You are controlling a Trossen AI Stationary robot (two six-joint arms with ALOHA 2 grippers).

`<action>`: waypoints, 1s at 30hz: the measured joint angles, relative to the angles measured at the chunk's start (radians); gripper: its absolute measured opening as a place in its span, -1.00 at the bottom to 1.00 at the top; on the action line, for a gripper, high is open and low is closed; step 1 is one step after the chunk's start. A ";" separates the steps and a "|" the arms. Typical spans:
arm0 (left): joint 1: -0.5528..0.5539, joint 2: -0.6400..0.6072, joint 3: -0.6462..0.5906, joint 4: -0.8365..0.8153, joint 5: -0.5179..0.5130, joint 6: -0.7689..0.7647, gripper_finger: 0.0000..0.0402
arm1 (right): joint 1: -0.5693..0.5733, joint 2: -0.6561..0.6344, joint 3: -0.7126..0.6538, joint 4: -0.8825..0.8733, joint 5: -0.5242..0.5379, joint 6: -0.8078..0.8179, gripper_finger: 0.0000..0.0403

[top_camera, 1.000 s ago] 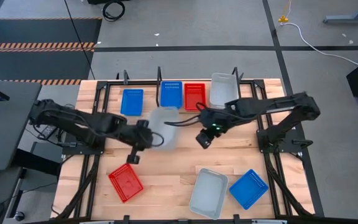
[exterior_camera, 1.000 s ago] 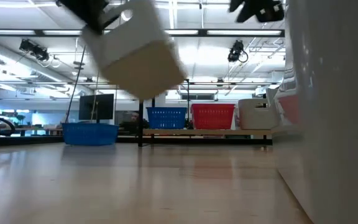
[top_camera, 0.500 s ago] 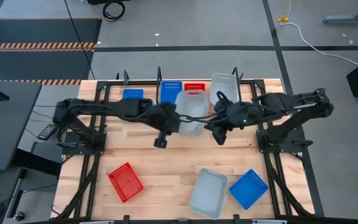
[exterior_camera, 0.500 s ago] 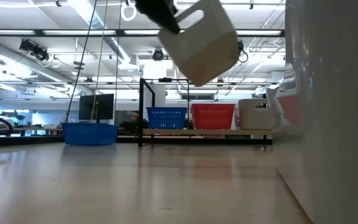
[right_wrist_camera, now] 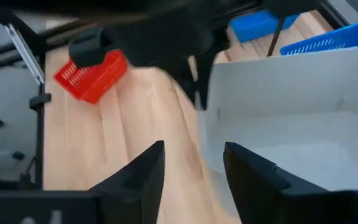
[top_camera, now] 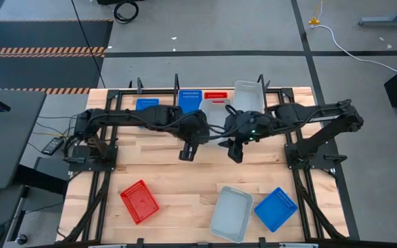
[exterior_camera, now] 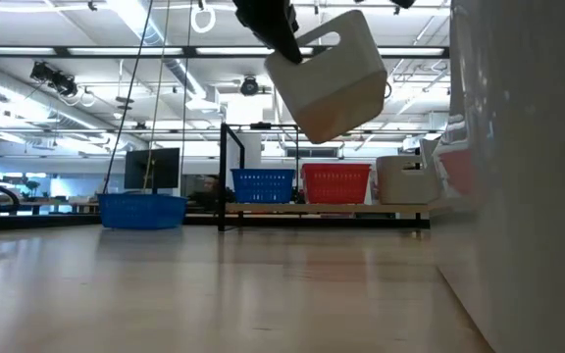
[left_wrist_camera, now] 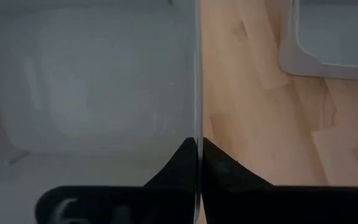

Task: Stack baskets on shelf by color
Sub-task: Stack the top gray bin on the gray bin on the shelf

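A pale grey-white basket [exterior_camera: 332,78] hangs tilted above the table's middle, close to the shelf [exterior_camera: 322,208] at the far edge. My left gripper [left_wrist_camera: 199,140] is shut on it. My right gripper [right_wrist_camera: 194,168] stands open just right of the basket [right_wrist_camera: 291,124], with only tabletop between its fingers. On the shelf sit a blue basket [top_camera: 147,105] [top_camera: 190,100], a red one [top_camera: 216,95] and a white one [top_camera: 247,96]. My left gripper pinches one wall of the white basket at its rim [left_wrist_camera: 197,93], one finger inside the basket and one outside. In the low view the hold is at an upper corner [exterior_camera: 284,44], beside the handle cut-out. The basket hangs lifted clear and tilted below the fingers.
Toward the near edge of the table lie a red basket [top_camera: 139,201], a white basket [top_camera: 230,213] and a blue basket [top_camera: 276,208]. Black frame rails [top_camera: 102,186] run along both sides of the wooden top. Bare wood [top_camera: 185,179] lies in the middle.
My left gripper has carried the white basket from left of the table's middle toward the right and far edges, up to the shelf, slowing at the end. The basket has stayed lifted clear and tilted. My right gripper has risen a little and rolled beside it.
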 joint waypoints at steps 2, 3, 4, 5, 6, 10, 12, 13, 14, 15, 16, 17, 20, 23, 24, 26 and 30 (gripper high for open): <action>0.009 0.000 0.000 -0.003 0.000 -0.008 -0.97 | 0.000 0.027 0.000 0.009 -0.002 -0.029 -0.06; 0.012 0.000 0.000 -0.005 0.003 -0.014 -0.97 | 0.000 0.042 0.000 0.011 -0.002 -0.044 -0.02; 0.016 0.000 0.000 -0.009 0.012 -0.017 -0.97 | 0.000 0.055 0.000 0.014 -0.003 -0.060 0.02; 0.015 0.000 0.000 -0.015 0.024 -0.021 -0.97 | 0.000 0.067 0.000 0.019 -0.002 -0.078 0.05; 0.016 0.000 0.000 -0.018 0.036 -0.024 -0.97 | -0.003 0.079 0.000 0.024 -0.001 -0.094 0.09; 0.010 0.000 0.000 -0.021 0.038 -0.026 -0.96 | -0.011 0.132 0.001 0.015 0.002 -0.133 0.15; 0.008 0.000 -0.001 -0.022 0.040 -0.033 -0.96 | -0.016 0.151 0.001 0.007 -0.008 -0.135 0.16; 0.008 0.000 -0.001 -0.022 0.041 -0.034 -0.96 | -0.018 0.160 0.001 0.005 -0.020 -0.136 0.15; 0.008 0.000 -0.001 -0.030 0.041 -0.033 -0.96 | -0.021 0.166 0.002 0.004 -0.033 -0.139 0.14; 0.008 0.000 -0.002 -0.036 0.041 -0.035 -0.96 | -0.022 0.172 0.002 0.002 -0.044 -0.148 0.11; 0.007 0.000 -0.002 -0.041 0.042 -0.037 -0.96 | -0.023 0.176 0.003 0.000 -0.050 -0.153 0.08; 0.007 0.000 -0.002 -0.046 0.043 -0.037 -0.96 | -0.023 0.177 0.003 -0.003 -0.050 -0.156 0.03; 0.007 0.000 -0.002 -0.051 0.043 -0.041 -0.96 | -0.023 0.178 0.003 -0.012 -0.033 -0.161 -0.17; 0.007 0.000 -0.002 -0.047 0.043 -0.043 -0.96 | -0.026 0.174 0.002 -0.020 -0.022 -0.163 -0.46; 0.007 0.000 -0.002 -0.045 0.043 -0.044 -0.96 | -0.029 0.173 0.002 -0.023 -0.021 -0.164 -0.58; 0.008 0.000 -0.002 -0.043 0.041 -0.046 -0.96 | -0.031 0.171 0.002 -0.030 -0.029 -0.164 -0.83; 0.007 0.000 -0.002 -0.038 0.004 -0.055 -0.93 | -0.032 0.169 0.001 -0.038 -0.023 -0.168 -0.92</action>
